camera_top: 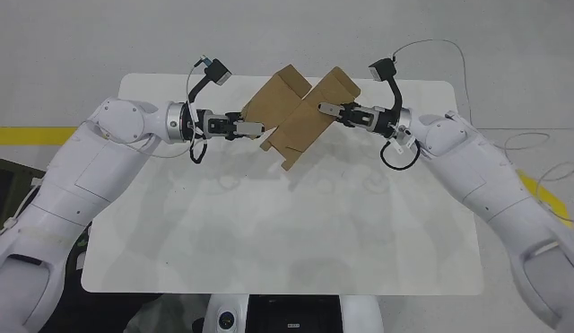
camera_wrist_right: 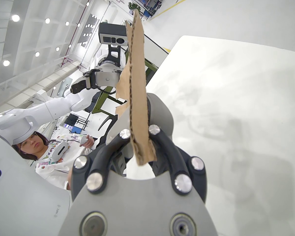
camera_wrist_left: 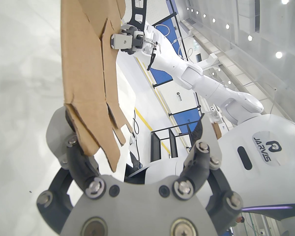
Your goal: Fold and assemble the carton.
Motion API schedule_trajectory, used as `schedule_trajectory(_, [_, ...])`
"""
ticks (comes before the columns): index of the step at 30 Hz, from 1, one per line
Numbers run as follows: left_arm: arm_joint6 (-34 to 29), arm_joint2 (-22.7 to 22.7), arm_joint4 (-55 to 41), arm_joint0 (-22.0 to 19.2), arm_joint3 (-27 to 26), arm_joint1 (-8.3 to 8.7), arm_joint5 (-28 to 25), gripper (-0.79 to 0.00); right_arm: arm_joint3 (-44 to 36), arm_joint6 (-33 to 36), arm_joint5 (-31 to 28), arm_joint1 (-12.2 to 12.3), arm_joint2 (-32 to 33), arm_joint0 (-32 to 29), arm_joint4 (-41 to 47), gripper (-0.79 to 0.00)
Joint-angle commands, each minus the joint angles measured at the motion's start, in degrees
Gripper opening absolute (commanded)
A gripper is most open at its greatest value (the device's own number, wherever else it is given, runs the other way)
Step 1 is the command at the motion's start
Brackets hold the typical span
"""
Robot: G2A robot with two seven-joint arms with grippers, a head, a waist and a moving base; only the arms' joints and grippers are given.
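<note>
So the carton (camera_top: 300, 118) is up off the table (camera_top: 269, 243), hanging in the air over the far half of it, between the two arms. It's a flat brown cardboard blank, partly folded, with flaps sticking out at both ends.

The right tool (camera_top: 325, 109) is clamped onto one flap. From its own wrist view the cardboard (camera_wrist_right: 136, 74) runs edge-on straight down between the two fingers of that tool (camera_wrist_right: 135, 119), and they're squeezed right up against it. The left wrist view backs this up: the right tool (camera_wrist_left: 118, 41) is pinched on the far flap there.

The left tool (camera_top: 260, 131) sits at the opposite end of the carton (camera_wrist_left: 83, 62), and it's spread wide (camera_wrist_left: 131, 121). The near corner flap lies just beside one of its fingers (camera_wrist_left: 56, 133), maybe touching it, hard to say from this angle. The other finger is well apart from the cardboard.
</note>
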Motion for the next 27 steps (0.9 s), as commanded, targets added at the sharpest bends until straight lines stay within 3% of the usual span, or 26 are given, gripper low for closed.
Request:
schedule_trajectory(1, [-0.3, -0.6, -0.3, 0.6, -0.3, -0.02, 0.3, 0.000, 0.8, -0.9, -0.2, -0.5, 0.5, -0.1, -0.3, -0.785])
schedule_trajectory(16, [-2.9, -5.8, -2.0, 3.7, -2.3, 0.28, 2.8, 0.000, 4.3, -4.0, 1.1, -2.8, 3.4, -1.0, -6.9, -0.785])
schedule_trajectory(27, [-0.6, -7.8, 1.1, 4.9, -1.1, -0.18, 3.4, 0.000, 4.5, -1.9, 0.6, -4.1, 5.5, -1.8, -6.8, -0.785])
